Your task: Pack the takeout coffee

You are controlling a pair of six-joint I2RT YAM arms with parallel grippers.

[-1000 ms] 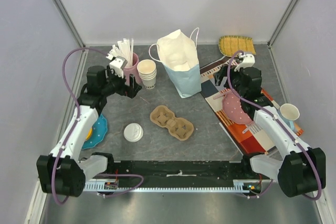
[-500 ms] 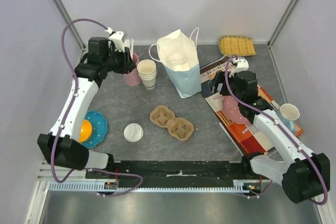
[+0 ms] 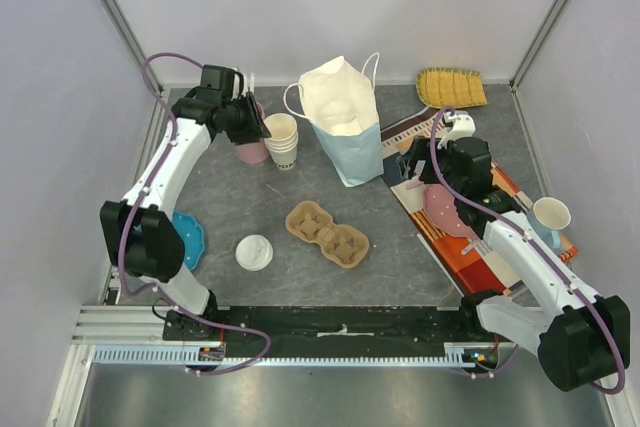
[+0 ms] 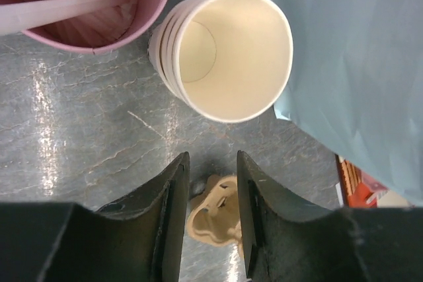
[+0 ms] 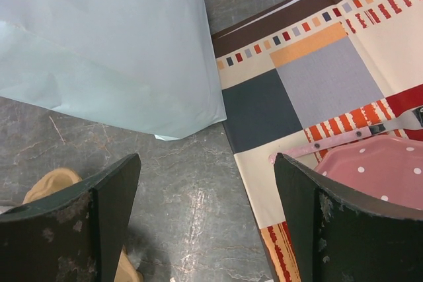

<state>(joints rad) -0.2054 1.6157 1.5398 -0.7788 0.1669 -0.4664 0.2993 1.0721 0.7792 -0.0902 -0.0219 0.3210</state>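
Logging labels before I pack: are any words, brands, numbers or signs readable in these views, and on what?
No text can be read in any view.
Stack of paper cups: there is a dark print low on its side in the top view, too small to read.
Blue paper bag: no print visible.
Patterned mat: only coloured blocks and stripes, no letters.

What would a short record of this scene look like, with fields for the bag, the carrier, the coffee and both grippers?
paper bag: upright, top open
cup carrier: cardboard, empty, in front of the paper bag
takeout coffee: lidded, standing left of the cup carrier, untouched
left gripper: open, empty, close to the stack of lidless cups
right gripper: open, empty, near the paper bag's right corner
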